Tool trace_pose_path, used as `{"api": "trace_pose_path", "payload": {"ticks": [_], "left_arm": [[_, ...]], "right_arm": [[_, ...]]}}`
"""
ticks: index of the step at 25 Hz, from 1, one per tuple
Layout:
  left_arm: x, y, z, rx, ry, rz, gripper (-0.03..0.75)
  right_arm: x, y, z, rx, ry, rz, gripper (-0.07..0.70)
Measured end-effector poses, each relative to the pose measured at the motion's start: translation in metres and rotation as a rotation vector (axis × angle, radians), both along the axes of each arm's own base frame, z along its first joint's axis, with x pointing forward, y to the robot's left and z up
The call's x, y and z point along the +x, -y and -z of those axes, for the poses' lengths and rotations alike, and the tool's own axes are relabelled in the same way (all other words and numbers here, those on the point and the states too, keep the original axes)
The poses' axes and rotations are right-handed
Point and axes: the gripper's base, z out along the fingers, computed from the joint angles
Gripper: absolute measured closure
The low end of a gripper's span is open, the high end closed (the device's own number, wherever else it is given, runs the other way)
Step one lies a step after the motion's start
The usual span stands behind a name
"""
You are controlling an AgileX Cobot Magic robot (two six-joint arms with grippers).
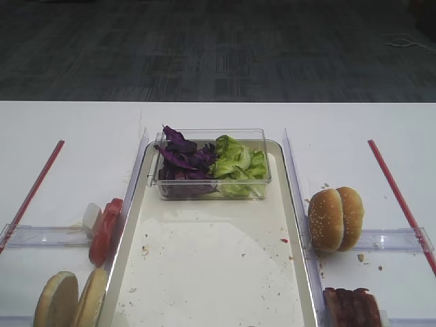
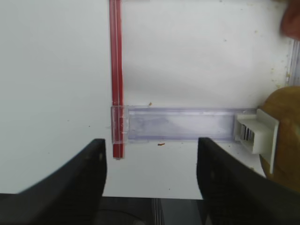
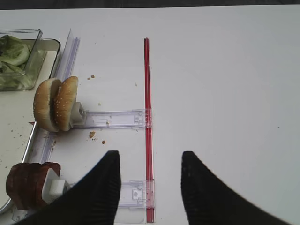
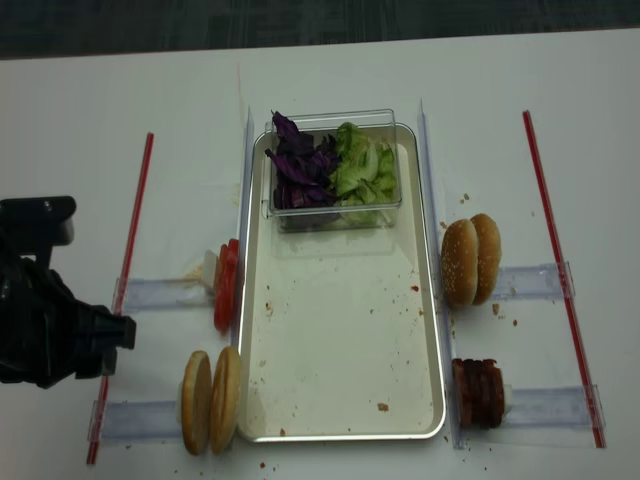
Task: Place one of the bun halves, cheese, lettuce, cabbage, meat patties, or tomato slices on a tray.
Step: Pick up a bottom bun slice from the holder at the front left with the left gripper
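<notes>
A shallow tray (image 4: 340, 425) lies on the white bench (image 4: 100, 90) with its long axis running 12 to 6 o'clock, its crumb-speckled floor bare. At its 12 o'clock end a clear plastic box (image 4: 385, 212) holds purple cabbage (image 4: 298, 165) beside green lettuce (image 4: 362, 170). At 9 o'clock, just outside the rim, tomato slices (image 4: 226, 285) stand on edge; at 7 o'clock two bun halves (image 4: 211, 400) stand on edge, faces toward 3 and 9 o'clock. At 3 o'clock sit sesame buns (image 4: 472, 259); at 5 o'clock, stacked meat patties (image 4: 478, 392). The left gripper (image 2: 151, 161) hovers over a clear rail (image 2: 178, 123), jaws wide apart and holding nothing. The right gripper (image 3: 150, 176) likewise hangs empty, jaws spread, away from the red strips (image 3: 148, 117).
</notes>
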Motion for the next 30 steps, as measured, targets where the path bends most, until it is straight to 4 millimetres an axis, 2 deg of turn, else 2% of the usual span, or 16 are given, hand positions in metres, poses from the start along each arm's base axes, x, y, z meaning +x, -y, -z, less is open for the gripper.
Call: {"api": "trace_pose_path", "payload": {"ticks": [4, 12, 17, 21, 30], "left_arm": [[0.0, 0.009, -0.001, -0.052, -0.002, 0.007, 0.291], [-0.007, 0.057, -0.002, -0.113, 0.014, 0.123, 0.291], [-0.013, 0.091, -0.015, -0.166, 0.064, 0.189, 0.291], [-0.017, 0.112, -0.029, -0.208, 0.101, 0.234, 0.291], [-0.019, 0.12, -0.03, -0.221, 0.101, 0.246, 0.291]], "right_arm": [[0.0, 0.0, 0.0, 0.0, 0.0, 0.0, 0.276], [0.0, 0.0, 0.0, 0.0, 0.0, 0.0, 0.276], [0.0, 0.0, 0.0, 0.0, 0.0, 0.0, 0.276], [0.0, 0.0, 0.0, 0.0, 0.0, 0.0, 0.276], [0.0, 0.0, 0.0, 0.0, 0.0, 0.0, 0.276]]}}
